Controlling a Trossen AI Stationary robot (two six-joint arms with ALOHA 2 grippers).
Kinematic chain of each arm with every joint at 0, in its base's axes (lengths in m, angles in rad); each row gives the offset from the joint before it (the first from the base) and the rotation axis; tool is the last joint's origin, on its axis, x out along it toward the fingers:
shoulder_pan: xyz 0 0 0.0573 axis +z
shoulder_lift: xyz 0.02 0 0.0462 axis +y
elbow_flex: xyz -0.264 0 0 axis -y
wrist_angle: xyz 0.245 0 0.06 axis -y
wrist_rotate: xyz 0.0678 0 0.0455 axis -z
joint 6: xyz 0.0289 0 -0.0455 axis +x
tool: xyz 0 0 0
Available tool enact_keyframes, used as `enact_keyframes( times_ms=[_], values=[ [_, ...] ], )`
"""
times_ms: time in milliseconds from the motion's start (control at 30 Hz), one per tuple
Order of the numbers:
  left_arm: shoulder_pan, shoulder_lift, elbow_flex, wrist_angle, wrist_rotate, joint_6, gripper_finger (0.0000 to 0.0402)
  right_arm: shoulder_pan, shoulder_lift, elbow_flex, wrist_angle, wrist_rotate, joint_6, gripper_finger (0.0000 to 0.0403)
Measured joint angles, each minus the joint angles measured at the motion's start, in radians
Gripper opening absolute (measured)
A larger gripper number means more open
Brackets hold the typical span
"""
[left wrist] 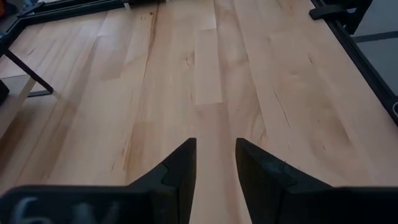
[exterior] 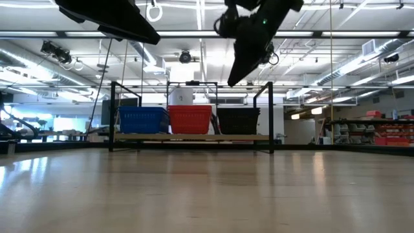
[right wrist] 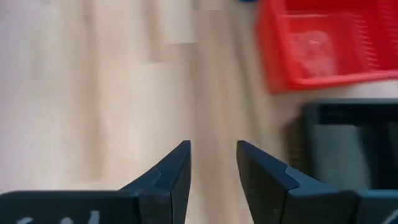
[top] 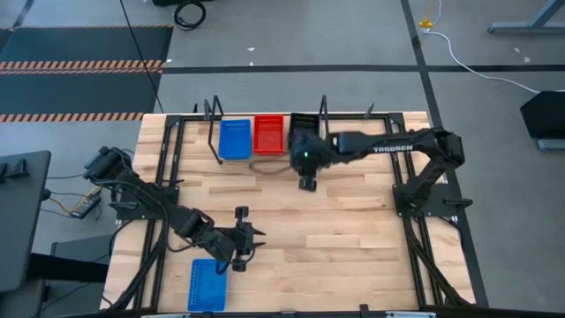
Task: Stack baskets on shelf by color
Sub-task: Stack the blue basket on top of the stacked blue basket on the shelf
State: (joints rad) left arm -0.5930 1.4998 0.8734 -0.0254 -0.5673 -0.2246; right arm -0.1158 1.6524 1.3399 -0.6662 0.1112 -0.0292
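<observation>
The loose blue basket (top: 208, 284) lies just beside the left tool (top: 244, 250), its long axis pointing toward the shelf (top: 265, 162); both tools part-open, empty; right tool (top: 307, 184) far.

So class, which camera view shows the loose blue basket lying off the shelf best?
The high view: the loose blue basket lies in full on the tabletop's near edge, just beside the left gripper. The low view and both wrist views do not show it; the low view shows only the stacks on the shelf.
</observation>
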Motion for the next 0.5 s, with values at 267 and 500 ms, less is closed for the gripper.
enact_keyframes(
  times_ms=[267,500],
  values=[
    [0.001,0.014,0.001,0.008,0.012,-0.021,0.0119,0.224,0.000,0.000,0.000,-0.001,0.239,0.0135],
    [0.001,0.024,0.001,0.026,0.020,-0.027,0.0119,0.395,0.000,-0.009,0.037,0.074,0.390,0.0135]
  ],
)
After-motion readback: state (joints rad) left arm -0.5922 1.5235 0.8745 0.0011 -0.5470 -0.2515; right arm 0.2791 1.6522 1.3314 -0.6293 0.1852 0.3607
